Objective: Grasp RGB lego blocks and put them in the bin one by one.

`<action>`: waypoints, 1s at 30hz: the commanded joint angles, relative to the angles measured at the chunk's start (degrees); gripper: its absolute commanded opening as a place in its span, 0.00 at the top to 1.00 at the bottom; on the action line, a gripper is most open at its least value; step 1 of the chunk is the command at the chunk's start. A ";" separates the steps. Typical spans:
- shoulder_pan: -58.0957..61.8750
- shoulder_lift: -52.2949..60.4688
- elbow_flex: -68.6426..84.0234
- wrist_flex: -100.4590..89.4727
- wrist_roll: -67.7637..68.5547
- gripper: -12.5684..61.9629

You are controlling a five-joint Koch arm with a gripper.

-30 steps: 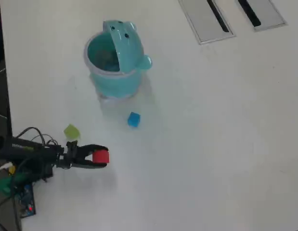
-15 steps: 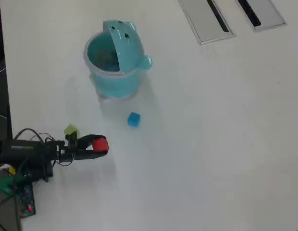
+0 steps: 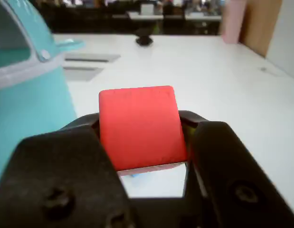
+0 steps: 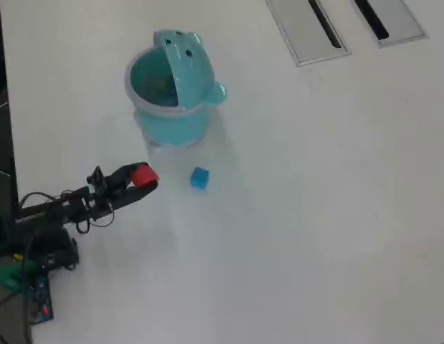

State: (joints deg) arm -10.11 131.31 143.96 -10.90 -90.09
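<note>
One red block [image 3: 139, 127] sits clamped between the two black jaws of the tool [image 4: 143, 176], which are closed onto its left and right faces as the wrist view shows them, with the block's top standing proud above the jaws. It looks like a small, rigid plastic cube, light enough that the arm should carry it with no strain, but its faces are probably smooth, so a loose pinch could let it slide or twist out. Flat opposite sides are the sensible place to hold it (much as it is held now), with the pads square to the faces rather than on an edge or corner.

Ahead of the tool and to its left in the wrist view rises the turquoise bin [image 4: 170, 118], close by, its pale rim higher than the block; overhead, its mouth is open with the animal-face lid tipped up at the far side. My judgement is that the block must be raised above that rim before being let go.

Just beyond the tool on the white bench [image 4: 315, 215] lies the blue block [image 4: 199, 178], apart from it and untouched. No yellow-green block shows in either view, possibly hidden under the arm.
</note>
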 commanded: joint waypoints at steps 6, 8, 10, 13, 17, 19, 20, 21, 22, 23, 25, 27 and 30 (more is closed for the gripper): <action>-7.38 0.26 -14.33 3.87 -0.88 0.69; -9.76 -2.20 -16.61 3.43 -2.46 0.69; -12.04 -4.75 -19.51 3.69 -2.64 0.69; -14.50 -7.73 -23.47 6.24 -4.92 0.69; -18.72 -15.73 -31.99 8.09 -9.49 0.69; -19.34 -17.14 -34.19 8.09 -10.02 0.69; -19.78 -18.02 -35.77 8.35 -10.20 0.69; -20.83 -19.25 -38.14 8.70 -11.43 0.69; -22.24 -20.83 -41.04 10.46 -11.78 0.69; -23.55 -23.20 -44.65 11.25 -11.78 0.69; -24.61 -26.19 -49.57 12.13 -11.78 0.69; -25.66 -28.39 -52.21 13.45 -11.69 0.69; -27.60 -31.90 -54.58 13.18 -11.69 0.69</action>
State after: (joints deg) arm -37.35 98.35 95.71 3.08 -100.99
